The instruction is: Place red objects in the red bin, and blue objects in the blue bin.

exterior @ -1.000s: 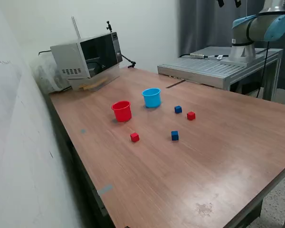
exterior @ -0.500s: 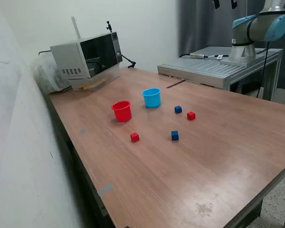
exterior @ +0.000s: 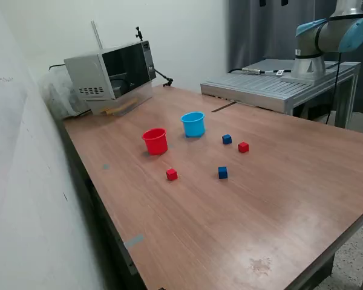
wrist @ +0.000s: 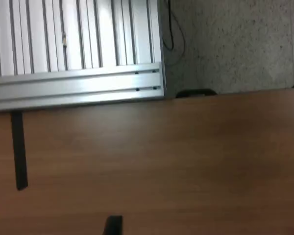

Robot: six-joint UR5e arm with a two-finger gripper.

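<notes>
Wood-grain table (exterior: 278,199) carries every piece of the sorting job: a red cup (exterior: 155,141) and a light blue cup (exterior: 193,124) stand upright and apart toward the far edge, on the side nearest a grey microwave (exterior: 112,71) parked at the far corner. Four small cubes lie loose on the bare top, none in either cup. One dark blue cube (exterior: 227,139) sits just beside a red cube (exterior: 243,147), both near the light blue cup, on the exterior view's right of it. A second red cube (exterior: 171,174) lies nearer the front edge, in front of the red cup, with a second blue cube (exterior: 222,172) level with it and apart. High at the frame's top edge, only two dark fingertips (exterior: 262,2) of the gripper (exterior: 273,2) show, spread apart and holding nothing. A ribbed aluminium platform (exterior: 278,87) borders the table's far side beneath the arm's base (exterior: 308,66).
</notes>
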